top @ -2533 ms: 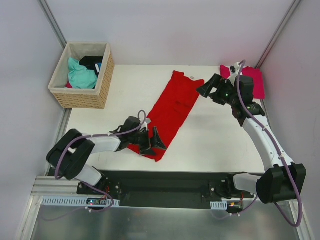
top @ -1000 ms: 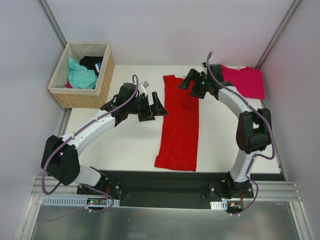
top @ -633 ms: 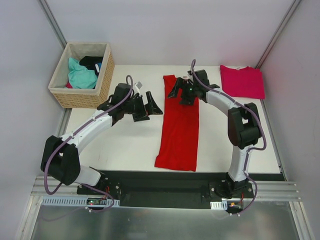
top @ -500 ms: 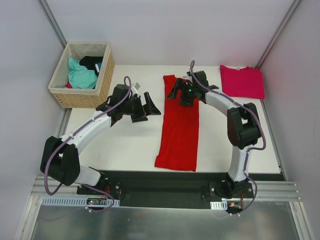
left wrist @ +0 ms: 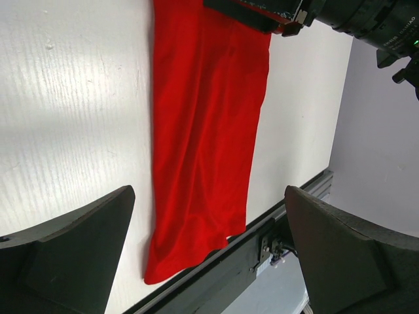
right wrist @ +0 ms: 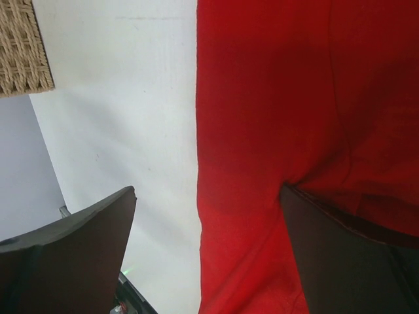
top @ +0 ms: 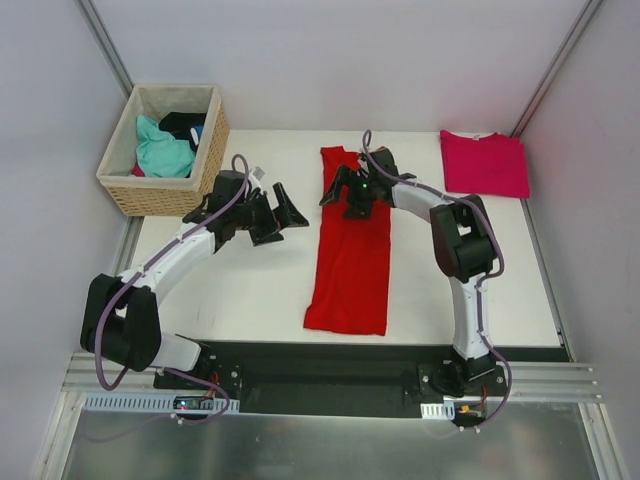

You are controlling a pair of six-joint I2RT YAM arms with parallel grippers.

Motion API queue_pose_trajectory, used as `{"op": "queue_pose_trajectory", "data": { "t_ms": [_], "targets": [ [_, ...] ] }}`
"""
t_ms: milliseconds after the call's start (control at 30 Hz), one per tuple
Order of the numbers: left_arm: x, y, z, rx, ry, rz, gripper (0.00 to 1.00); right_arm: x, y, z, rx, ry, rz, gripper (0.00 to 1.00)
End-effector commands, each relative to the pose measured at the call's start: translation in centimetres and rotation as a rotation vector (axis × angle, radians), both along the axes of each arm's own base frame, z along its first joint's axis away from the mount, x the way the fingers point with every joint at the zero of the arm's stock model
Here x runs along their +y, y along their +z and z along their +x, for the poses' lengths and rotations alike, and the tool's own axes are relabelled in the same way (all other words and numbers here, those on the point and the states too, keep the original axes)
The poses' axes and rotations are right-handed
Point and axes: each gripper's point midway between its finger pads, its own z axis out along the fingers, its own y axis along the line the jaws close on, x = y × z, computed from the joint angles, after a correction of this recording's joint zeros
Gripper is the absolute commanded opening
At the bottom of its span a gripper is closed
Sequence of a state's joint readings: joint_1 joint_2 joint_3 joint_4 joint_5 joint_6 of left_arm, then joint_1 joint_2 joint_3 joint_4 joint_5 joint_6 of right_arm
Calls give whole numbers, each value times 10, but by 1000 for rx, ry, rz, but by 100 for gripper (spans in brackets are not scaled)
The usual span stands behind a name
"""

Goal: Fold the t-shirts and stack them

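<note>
Presently left gripper (top: 278, 216) gapes outstretched beside the red t-shirt (top: 350, 270); right gripper (top: 343, 198) gapes, seemingly touching it.

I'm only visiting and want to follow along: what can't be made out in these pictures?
- Top view: the right end effector covers the far part of the red shirt.
- Top view: the basket shows only its top clothes; anything beneath is buried.
- Left wrist view: the shirt's far end is cut off by the top edge.
- Right wrist view: a dark finger covers some cloth; contact is unclear.
</note>
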State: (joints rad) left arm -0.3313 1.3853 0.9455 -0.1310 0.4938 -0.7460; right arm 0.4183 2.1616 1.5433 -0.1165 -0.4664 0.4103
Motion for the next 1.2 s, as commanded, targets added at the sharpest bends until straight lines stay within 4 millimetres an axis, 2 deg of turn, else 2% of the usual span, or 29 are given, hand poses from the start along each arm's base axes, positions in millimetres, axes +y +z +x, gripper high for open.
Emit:
{"op": "queue_pose_trajectory", "data": {
  "t_ms": [0,67,100,133,200,233,300,400,433,500,533,567,600,633,667,700,733,767,800,833,867,900,967,1000,1033,1100,1167],
  "targets": [
    [4,13,6,-54,3,-23,99,19,-4,14,-3,21,25,96],
    [5,12,8,-49,1,-24,99,22,-2,19,-4,25,30,97],
    [6,12,9,-50,2,-24,99,24,-7,20,4,28,31,97],
    [7,11,13,-49,7,-22,99,28,1,29,-19,32,40,97],
    [8,10,15,-47,6,-22,99,30,-5,32,-6,41,39,97],
    [9,8,18,-43,8,-21,99,34,2,39,-25,42,44,96],
    [9,7,19,-35,3,-27,99,35,1,42,-22,49,44,97],
    [6,5,20,-24,-11,-38,99,36,13,46,-43,60,44,96],
    [5,7,20,-32,-18,-42,99,36,29,46,-68,70,53,97],
    [6,11,17,-46,-19,-42,99,27,49,38,-91,73,24,96],
    [8,21,15,-90,-27,-40,99,21,95,30,-175,68,30,97],
    [11,23,11,-97,-24,-29,99,11,94,17,-195,80,-12,97],
    [14,24,7,-101,-20,-17,99,-1,102,12,-235,50,-63,96],
    [17,29,3,-123,-18,-1,99,-12,152,-2,-335,34,-61,96],
    [20,26,-5,-94,-23,12,99,-24,139,-18,-315,28,-102,97],
    [22,18,-13,-70,-25,21,99,-35,150,-26,-337,-3,-116,96],
    [23,18,-21,-61,-30,13,99,-45,152,-39,-325,-19,-138,97],
    [24,12,-28,-39,-30,12,99,-57,169,-57,-352,-41,-137,97],
    [25,-2,-44,-6,-35,15,99,-70,145,-75,-298,-53,-183,96],
    [26,-10,-51,15,-29,21,99,-82,131,-91,-262,-59,-220,97],
    [27,-20,-60,34,-30,30,99,-95,140,-105,-286,-90,-231,97],
    [29,-37,-75,77,-30,44,99,-108,105,-128,-216,-85,-278,97],
    [29,-54,-91,113,-42,53,99,-122,88,-150,-193,-104,-300,97],
    [31,-70,-104,151,-42,63,99,-129,87,-161,-204,-125,-297,97],
    [26,-77,-114,165,-63,69,99,-137,60,-179,-155,-121,-320,97],
    [23,-95,-129,190,-71,63,98,-146,32,-203,-99,-129,-323,97],
    [20,-109,-143,215,-87,62,98,-145,17,-217,-63,-126,-295,97]
  ]
}}
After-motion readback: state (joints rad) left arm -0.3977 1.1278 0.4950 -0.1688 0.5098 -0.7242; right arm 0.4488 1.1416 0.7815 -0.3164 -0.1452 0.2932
